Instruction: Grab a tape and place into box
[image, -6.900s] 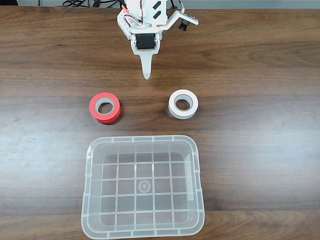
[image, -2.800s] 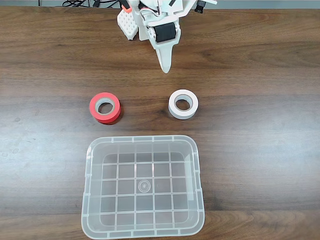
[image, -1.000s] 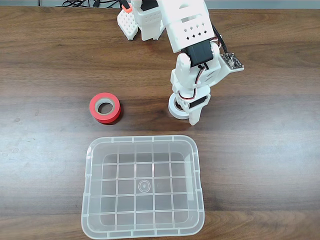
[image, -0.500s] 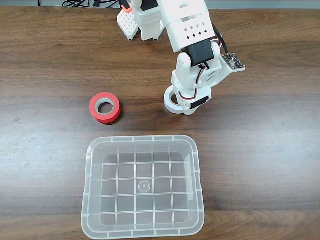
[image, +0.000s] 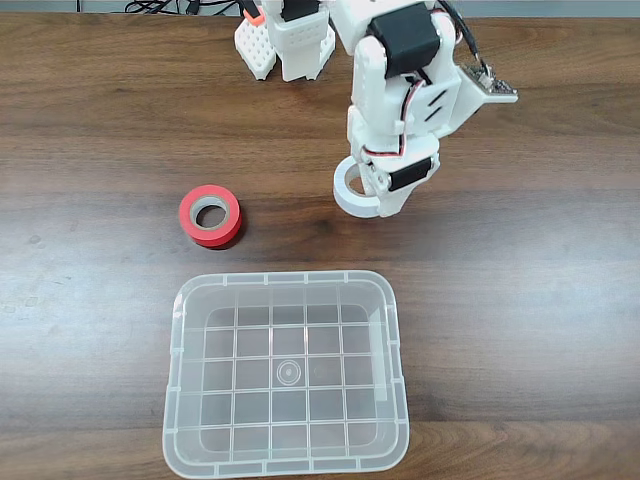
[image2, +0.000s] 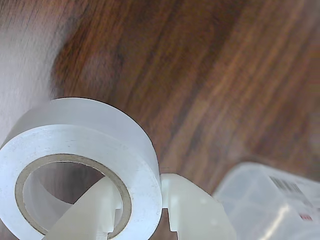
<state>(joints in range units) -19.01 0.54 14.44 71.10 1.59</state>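
The white tape (image: 351, 189) hangs lifted above the table, held by my gripper (image: 378, 197), which is shut on its right wall. In the wrist view the tape (image2: 95, 145) fills the lower left. One finger sits inside its hollow core and the other finger (image2: 192, 205) presses on the outside. The clear box (image: 287, 372) rests on the table below the gripper in the fixed view. A corner of the box (image2: 272, 202) shows at the lower right of the wrist view.
A red-orange tape roll (image: 210, 215) with a grey core lies left of the gripper, above the box's upper left corner. The arm's white base (image: 285, 40) stands at the top edge of the wooden table (image: 520, 280).
The gripper closed on the white tape and has raised it off the table. The arm's wrist now sits higher and looks larger. The red-orange roll and the box have not moved.
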